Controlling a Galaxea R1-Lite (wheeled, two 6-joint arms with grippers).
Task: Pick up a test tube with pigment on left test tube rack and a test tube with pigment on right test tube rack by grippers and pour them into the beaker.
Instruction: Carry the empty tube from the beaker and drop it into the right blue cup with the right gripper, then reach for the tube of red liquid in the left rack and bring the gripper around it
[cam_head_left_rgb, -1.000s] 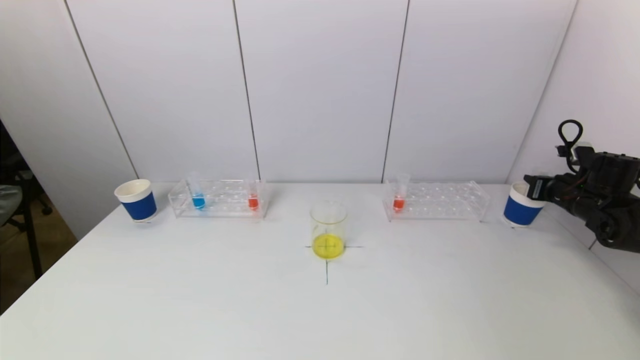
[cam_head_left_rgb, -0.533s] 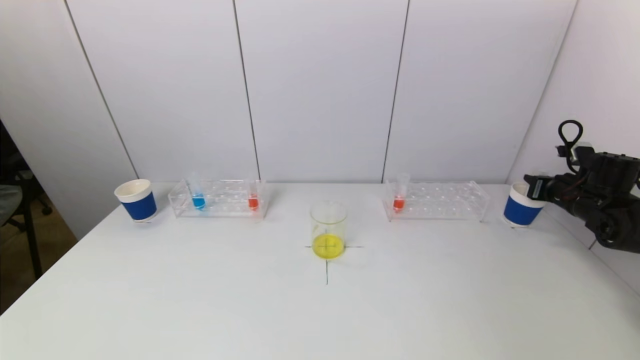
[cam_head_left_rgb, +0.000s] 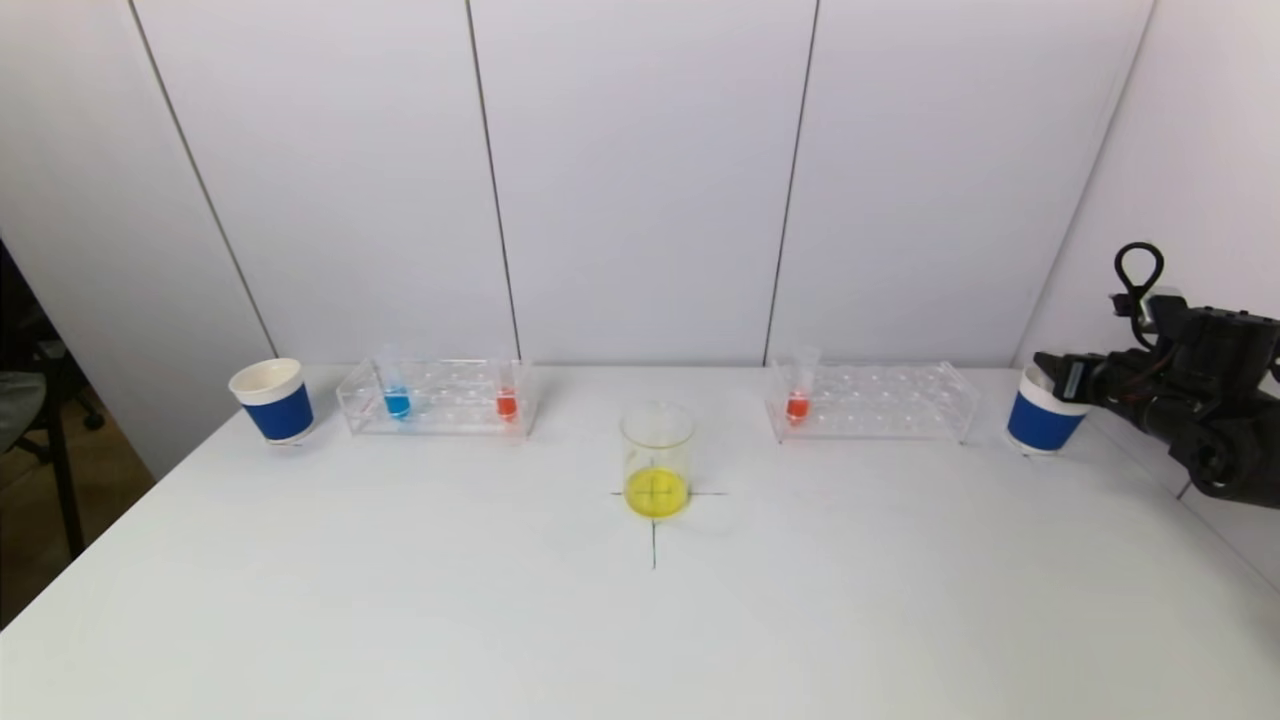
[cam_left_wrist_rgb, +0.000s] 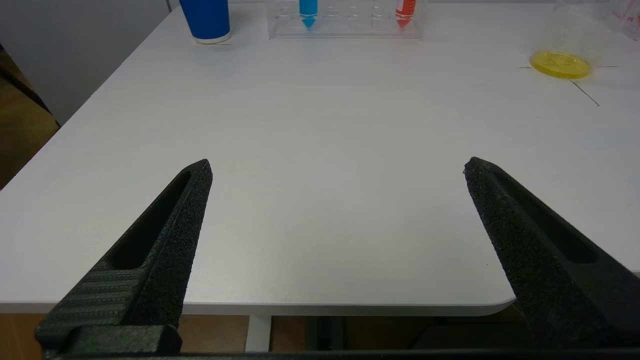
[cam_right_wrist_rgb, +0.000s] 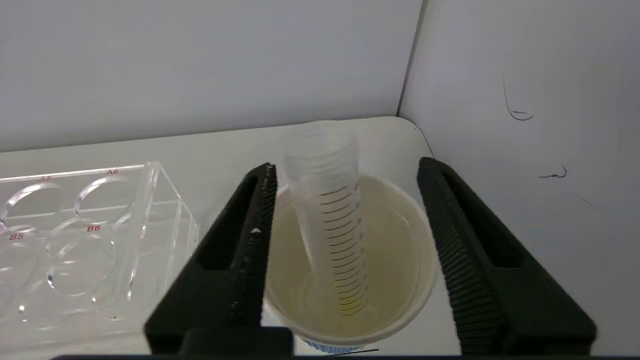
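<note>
The beaker (cam_head_left_rgb: 656, 460) with yellow liquid stands mid-table. The left rack (cam_head_left_rgb: 438, 397) holds a blue-pigment tube (cam_head_left_rgb: 396, 400) and a red-pigment tube (cam_head_left_rgb: 506, 402). The right rack (cam_head_left_rgb: 872, 402) holds one red-pigment tube (cam_head_left_rgb: 797, 403). My right gripper (cam_head_left_rgb: 1048, 366) is open over the right blue cup (cam_head_left_rgb: 1040, 420). In the right wrist view an empty graduated tube (cam_right_wrist_rgb: 330, 215) stands in that cup (cam_right_wrist_rgb: 400, 240), between the open gripper's (cam_right_wrist_rgb: 347, 165) fingers, ungripped. My left gripper (cam_left_wrist_rgb: 337, 164) is open and empty over the table's front edge, out of the head view.
A second blue cup (cam_head_left_rgb: 272, 400) stands left of the left rack. The right wall (cam_right_wrist_rgb: 525, 100) is close beside the right gripper and cup. A black cross marks the table under the beaker.
My right gripper has opened further over the right cup. Nothing else has moved.
</note>
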